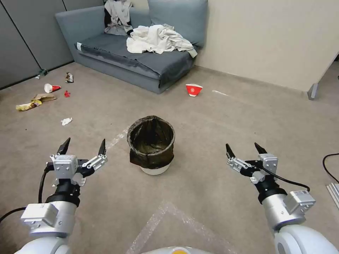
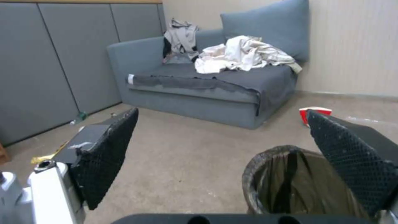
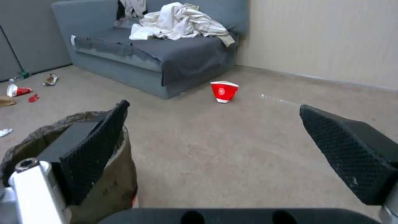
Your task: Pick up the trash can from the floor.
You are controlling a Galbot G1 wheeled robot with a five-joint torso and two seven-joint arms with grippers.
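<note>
both tools are held well above the floor [image 1: 219, 116] with their jaws spread wide and nothing between them: the left tool [image 1: 84, 146] to the left of the can [image 1: 151, 144], the right tool [image 1: 246, 149] to its right, each well apart from it. the can stands upright on the carpet between the two arms, its dark bag folded over the rim and the white base showing below. nothing of the lift is judged done; the can is untouched, and the approach, the grip and the raise are all left.

room is open on every side of the can. bare carpet lies between each tool and the bag's rim, so a closing-in from both sides looks unobstructed. a red cup [image 1: 194, 89] sits farther back near the sofa [image 1: 141, 63], and scattered litter [image 1: 35, 101] lies off to the far left, all well clear. a black cable [image 1: 330, 165] lies at the right edge of the floor, beyond the right arm. the bag's loose rim is judged the likeliest edge to snag.
</note>
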